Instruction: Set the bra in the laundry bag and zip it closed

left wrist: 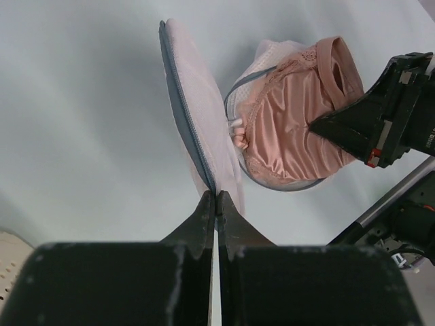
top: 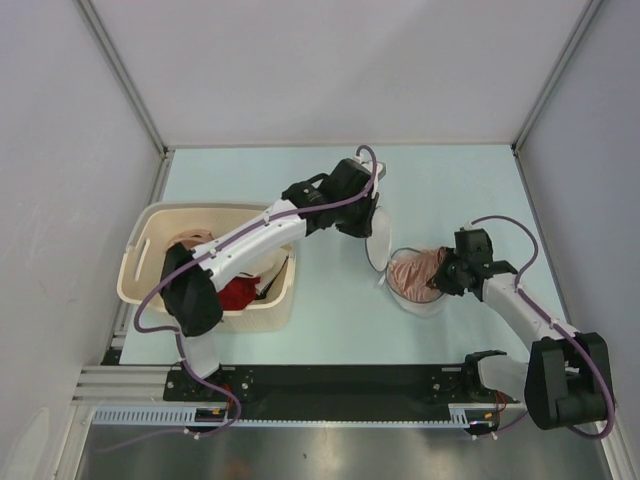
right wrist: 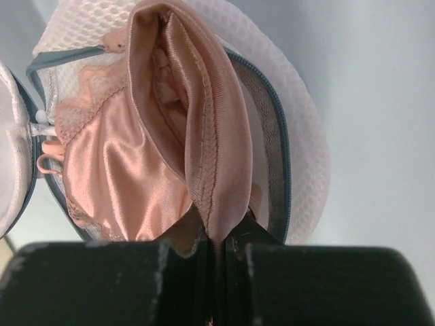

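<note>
The laundry bag (top: 432, 300) lies open at table centre-right, its round white mesh lid (top: 377, 240) raised on edge. My left gripper (top: 368, 222) is shut on the lid's dark zip rim; the left wrist view shows its tips (left wrist: 216, 197) pinching the lid (left wrist: 194, 102). The salmon-pink satin bra (top: 412, 272) lies in the bag's lower half. My right gripper (top: 445, 270) is shut on a folded edge of the bra (right wrist: 204, 136), with the tips (right wrist: 219, 234) at the bag's rim (right wrist: 279, 136). The bra (left wrist: 292, 122) also shows in the left wrist view.
A cream plastic basket (top: 150, 270) stands at the left under my left arm, with a bright red garment (top: 238, 293) inside. Grey walls enclose the table on three sides. A black rail (top: 340, 380) runs along the near edge.
</note>
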You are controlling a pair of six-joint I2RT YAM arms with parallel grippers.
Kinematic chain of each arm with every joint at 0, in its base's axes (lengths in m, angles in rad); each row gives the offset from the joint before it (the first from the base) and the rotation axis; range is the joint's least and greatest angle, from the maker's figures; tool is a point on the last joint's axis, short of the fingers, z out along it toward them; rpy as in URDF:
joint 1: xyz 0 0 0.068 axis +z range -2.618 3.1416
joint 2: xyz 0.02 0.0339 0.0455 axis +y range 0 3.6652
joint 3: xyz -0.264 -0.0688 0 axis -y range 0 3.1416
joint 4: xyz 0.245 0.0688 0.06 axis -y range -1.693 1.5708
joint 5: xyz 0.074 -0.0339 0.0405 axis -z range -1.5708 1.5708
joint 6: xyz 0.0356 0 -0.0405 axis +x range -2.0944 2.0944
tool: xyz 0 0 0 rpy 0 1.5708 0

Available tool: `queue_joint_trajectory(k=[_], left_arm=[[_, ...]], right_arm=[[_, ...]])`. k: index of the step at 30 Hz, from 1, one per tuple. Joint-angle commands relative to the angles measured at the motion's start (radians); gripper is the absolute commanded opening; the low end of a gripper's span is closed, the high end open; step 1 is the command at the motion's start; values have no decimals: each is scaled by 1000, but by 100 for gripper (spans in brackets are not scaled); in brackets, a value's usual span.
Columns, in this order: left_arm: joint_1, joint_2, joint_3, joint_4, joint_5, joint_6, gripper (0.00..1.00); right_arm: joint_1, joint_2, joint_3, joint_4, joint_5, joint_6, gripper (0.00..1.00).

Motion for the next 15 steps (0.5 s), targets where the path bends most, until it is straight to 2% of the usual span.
queue_joint_trajectory(k=[1,2,6,7,10,11,12,15], left_arm=[[9,45,90,-53,-31,38,0],[16,59,105,-76,-46,47,2],[19,107,176,-165,-159,81,17],[19,107,197,-174,-184,87,30],[13,81,225,-194,-305,113,50],[3,73,228,-194,-331,130,55],[-1,66,240,-194,-369,136,59],[-29,42,279,-196,-382,162,62]], right_arm=[[-40,22,-22,41,-156,-26,9],[-52,27,-20,43,-177,-29,16],[-60,73,9,9,-265,-26,26],[-60,78,16,-3,-285,-26,32],[-62,70,52,-66,-306,-42,42],[-62,65,71,-107,-305,-45,50],[-65,61,79,-127,-300,-49,52],[-77,33,116,-204,-289,-49,64]])
